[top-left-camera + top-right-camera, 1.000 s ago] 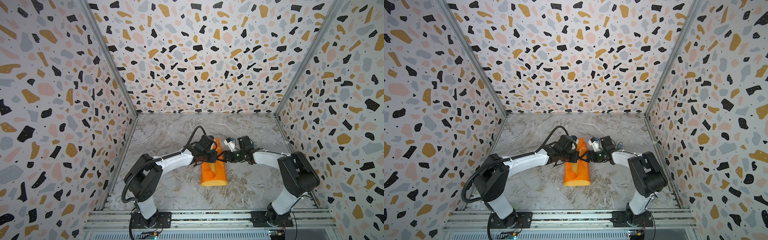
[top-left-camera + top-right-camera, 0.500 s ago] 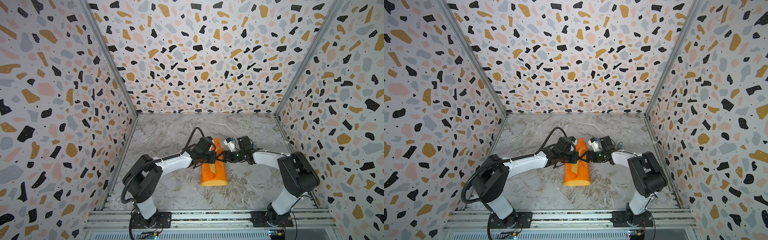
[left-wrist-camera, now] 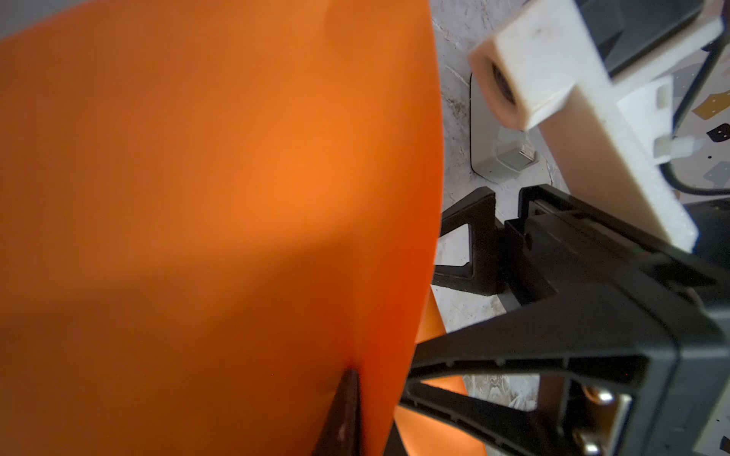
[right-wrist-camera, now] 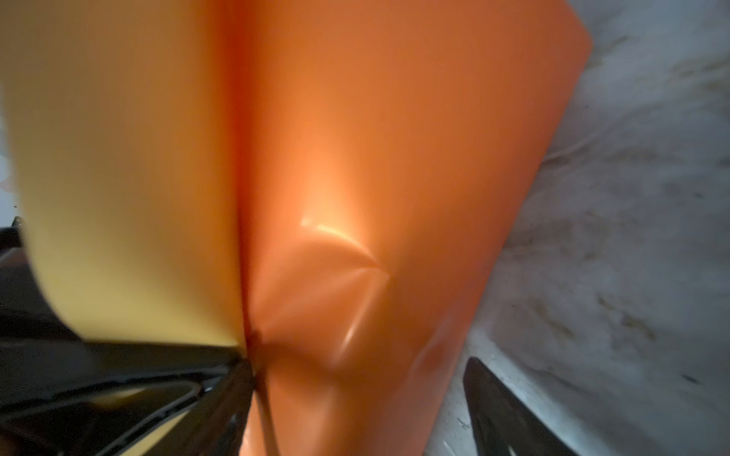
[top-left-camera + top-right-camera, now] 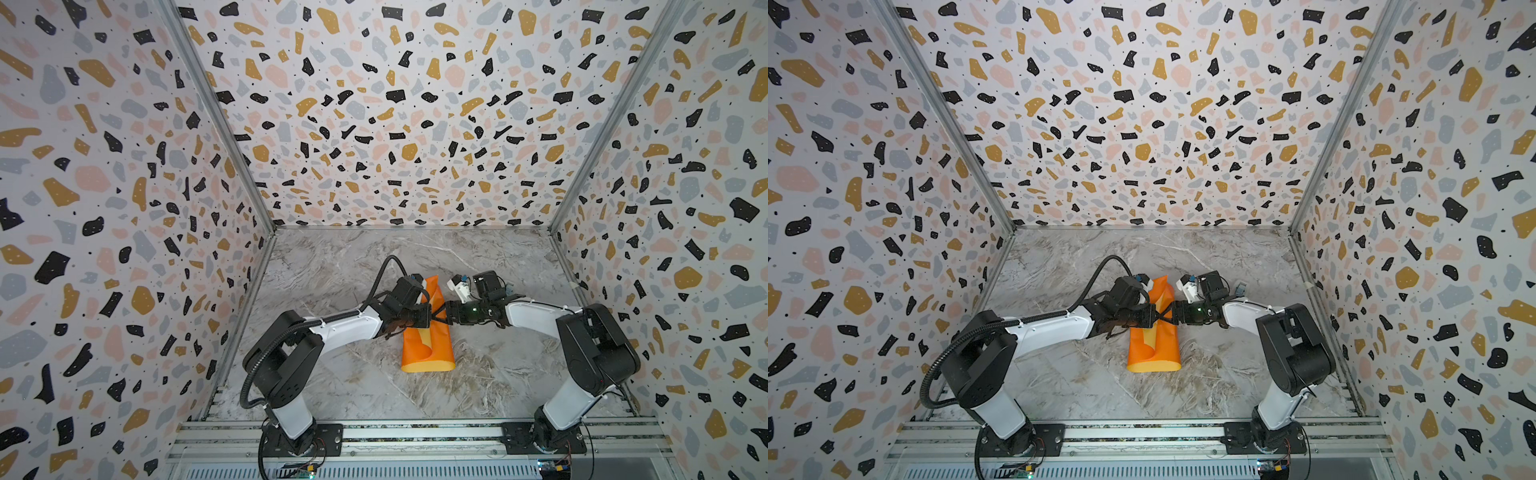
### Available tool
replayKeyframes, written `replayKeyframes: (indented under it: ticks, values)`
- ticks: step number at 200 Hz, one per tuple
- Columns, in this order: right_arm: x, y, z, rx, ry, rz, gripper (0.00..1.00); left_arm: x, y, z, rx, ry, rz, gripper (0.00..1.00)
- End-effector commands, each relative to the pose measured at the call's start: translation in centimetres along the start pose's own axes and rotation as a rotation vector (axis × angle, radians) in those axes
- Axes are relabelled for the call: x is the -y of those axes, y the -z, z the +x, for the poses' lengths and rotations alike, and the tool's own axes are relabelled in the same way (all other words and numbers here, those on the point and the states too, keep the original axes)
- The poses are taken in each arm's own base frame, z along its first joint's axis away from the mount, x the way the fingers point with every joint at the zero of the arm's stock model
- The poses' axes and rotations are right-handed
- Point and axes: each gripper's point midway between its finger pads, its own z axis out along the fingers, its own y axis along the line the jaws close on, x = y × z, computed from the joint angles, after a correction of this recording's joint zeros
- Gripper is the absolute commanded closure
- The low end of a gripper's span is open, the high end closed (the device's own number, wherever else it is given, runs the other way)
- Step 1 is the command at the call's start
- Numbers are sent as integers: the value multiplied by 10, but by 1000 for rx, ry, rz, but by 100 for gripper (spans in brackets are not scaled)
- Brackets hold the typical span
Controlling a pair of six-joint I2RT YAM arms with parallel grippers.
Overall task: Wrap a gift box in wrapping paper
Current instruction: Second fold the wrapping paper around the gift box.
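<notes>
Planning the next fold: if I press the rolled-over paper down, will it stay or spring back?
It probably springs back: the paper curves in a soft loop with no sharp crease. It looks thin and floppy, since a dent shows beside the seam. Its sheen suggests it may slide easily.

The wrapping paper [image 5: 434, 340] shows bright orange outside, mustard-yellow within. The tabletop [image 5: 332, 270] is grey-veined marble; the walls [image 5: 395, 104] are terrazzo flecked black, ochre and pink.
</notes>
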Motion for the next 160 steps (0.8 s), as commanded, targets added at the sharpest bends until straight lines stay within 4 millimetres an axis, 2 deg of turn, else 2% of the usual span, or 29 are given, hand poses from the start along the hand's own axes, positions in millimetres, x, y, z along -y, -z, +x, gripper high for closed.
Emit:
replayKeyframes:
  ticks: [1,66,100,160]
  values:
    - [3,8,13,-44,-19,59,17,-13,-8,24,-64,9,-33,85]
    - [14,47,3,44,-41,112,17,-10,-8,23,-62,8,-16,67]
    - [26,69,0,99,-50,183,17,-5,-9,21,-60,7,5,54]
    - [28,87,-9,159,-43,231,16,2,-7,16,-52,-2,31,34]
